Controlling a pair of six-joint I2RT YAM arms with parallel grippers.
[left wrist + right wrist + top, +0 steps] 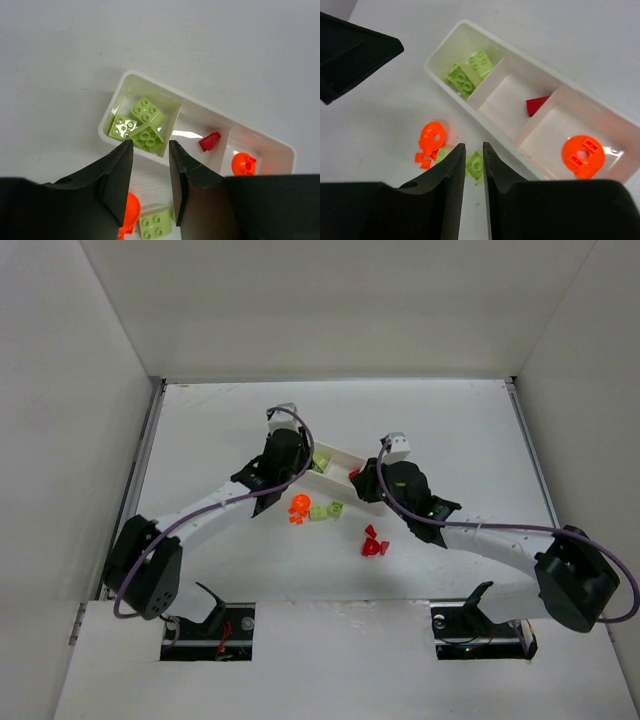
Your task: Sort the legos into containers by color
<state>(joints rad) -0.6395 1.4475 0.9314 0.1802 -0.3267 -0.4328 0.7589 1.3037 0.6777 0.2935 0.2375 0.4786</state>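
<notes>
White-walled lab robot enclosure (350, 300)

The left pincer (150, 145) and right pincer (472, 147) crowd both ends of the tray (502, 107); open desk (450, 430) lies beyond it; loose legos (320, 511) litter its near side.

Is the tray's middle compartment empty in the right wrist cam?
No, one small red lego lies on the floor of the middle compartment.
</notes>
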